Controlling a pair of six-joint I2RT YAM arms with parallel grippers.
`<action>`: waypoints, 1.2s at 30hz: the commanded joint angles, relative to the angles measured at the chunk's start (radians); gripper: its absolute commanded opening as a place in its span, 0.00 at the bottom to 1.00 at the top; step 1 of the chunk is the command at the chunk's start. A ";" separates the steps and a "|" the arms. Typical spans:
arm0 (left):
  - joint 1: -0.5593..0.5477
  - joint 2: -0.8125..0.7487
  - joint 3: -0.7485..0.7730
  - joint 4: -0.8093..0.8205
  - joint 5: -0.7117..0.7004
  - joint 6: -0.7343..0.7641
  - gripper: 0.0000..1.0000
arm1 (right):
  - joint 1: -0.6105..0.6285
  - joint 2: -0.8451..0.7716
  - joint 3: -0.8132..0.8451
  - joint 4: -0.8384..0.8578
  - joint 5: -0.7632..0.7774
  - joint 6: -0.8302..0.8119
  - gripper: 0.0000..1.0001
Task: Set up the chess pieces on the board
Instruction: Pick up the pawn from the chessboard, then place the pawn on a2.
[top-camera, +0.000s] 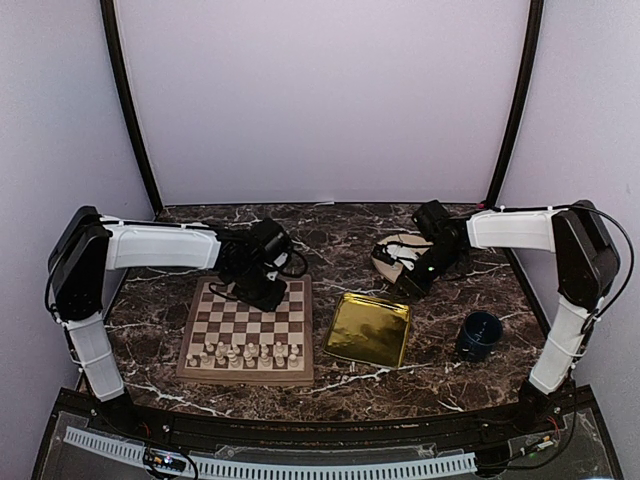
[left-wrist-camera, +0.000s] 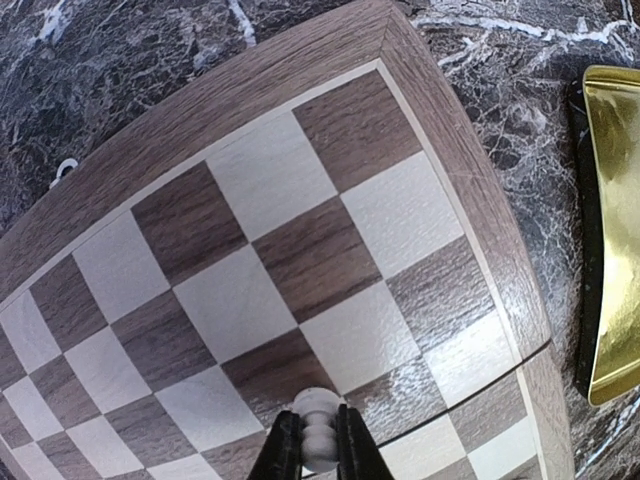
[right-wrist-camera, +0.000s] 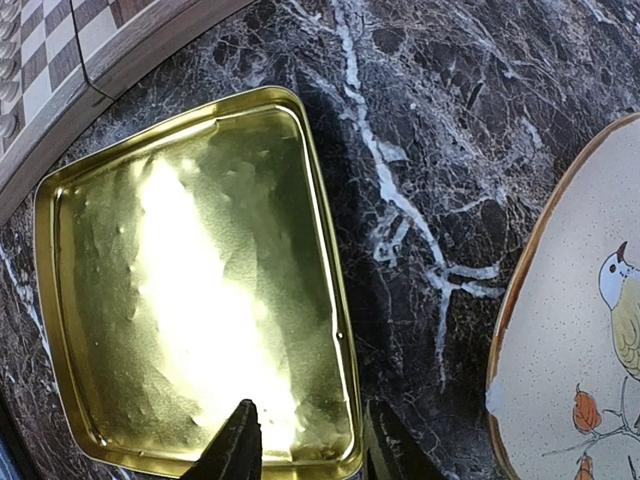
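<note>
While left pincer (left-wrist-camera: 320, 425) clamps, piece (left-wrist-camera: 318, 405) points outward

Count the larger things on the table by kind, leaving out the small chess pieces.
Chessboard: 1
Gold tray: 1
Blue cup: 1
Plate: 1
Total: 4

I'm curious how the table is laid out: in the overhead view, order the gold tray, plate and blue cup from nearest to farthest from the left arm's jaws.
1. gold tray, just right of the board.
2. plate, farther right and back, under the right arm.
3. blue cup, far right, toward the front.
</note>
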 joint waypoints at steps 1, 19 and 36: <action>0.006 -0.114 -0.018 -0.112 -0.033 -0.011 0.06 | -0.004 0.010 0.009 -0.006 -0.019 -0.008 0.36; 0.048 -0.477 -0.334 -0.269 -0.095 -0.157 0.07 | -0.003 0.012 0.019 -0.020 -0.040 -0.011 0.36; 0.154 -0.560 -0.463 -0.298 -0.015 -0.223 0.09 | -0.002 0.013 0.018 -0.023 -0.044 -0.015 0.36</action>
